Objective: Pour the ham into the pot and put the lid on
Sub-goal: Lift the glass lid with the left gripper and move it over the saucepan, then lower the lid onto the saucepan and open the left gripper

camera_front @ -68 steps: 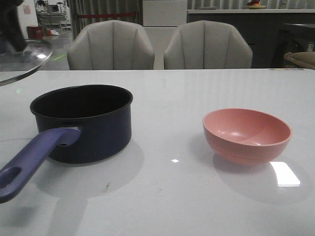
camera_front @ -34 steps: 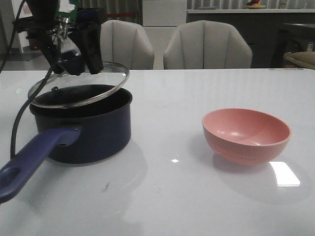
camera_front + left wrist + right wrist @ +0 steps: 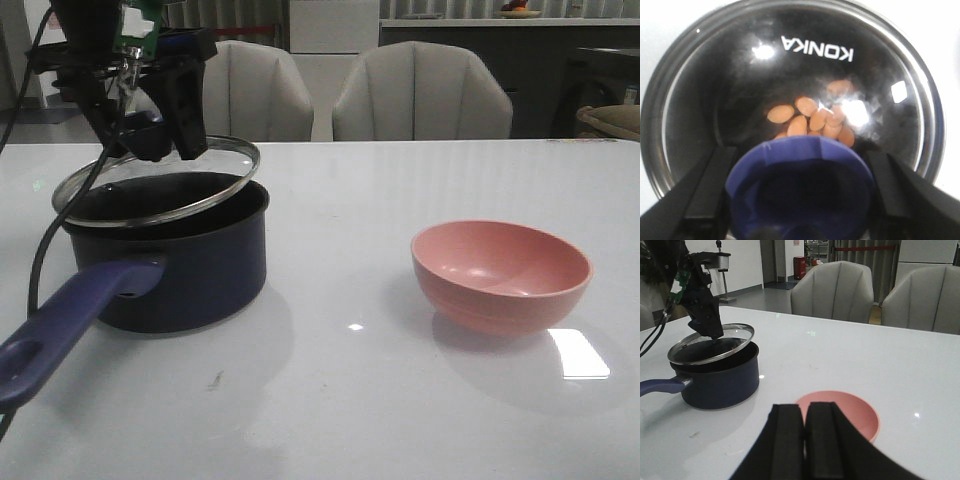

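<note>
The dark navy pot (image 3: 190, 270) stands at the table's left, its blue-purple handle (image 3: 70, 320) pointing toward the front edge. My left gripper (image 3: 150, 130) is shut on the blue-purple knob (image 3: 800, 185) of the glass lid (image 3: 160, 180). The lid hangs tilted just over the pot's rim, its right edge higher. Through the glass, several orange-pink ham pieces (image 3: 810, 120) lie on the pot's black floor. My right gripper (image 3: 805, 440) is shut on nothing, held back from the near side of the pink bowl (image 3: 860, 415). It is out of the front view.
The salmon-pink bowl (image 3: 500, 275) sits at the right of the white table (image 3: 350, 400), and it looks empty. Two grey chairs (image 3: 420, 90) stand behind the far edge. A black cable (image 3: 45, 250) hangs from the left arm beside the pot.
The lid, held at the far left edge a second ago, has been carried right over the pot. In the last half second it shifted slightly left and settled closer to the rim.
</note>
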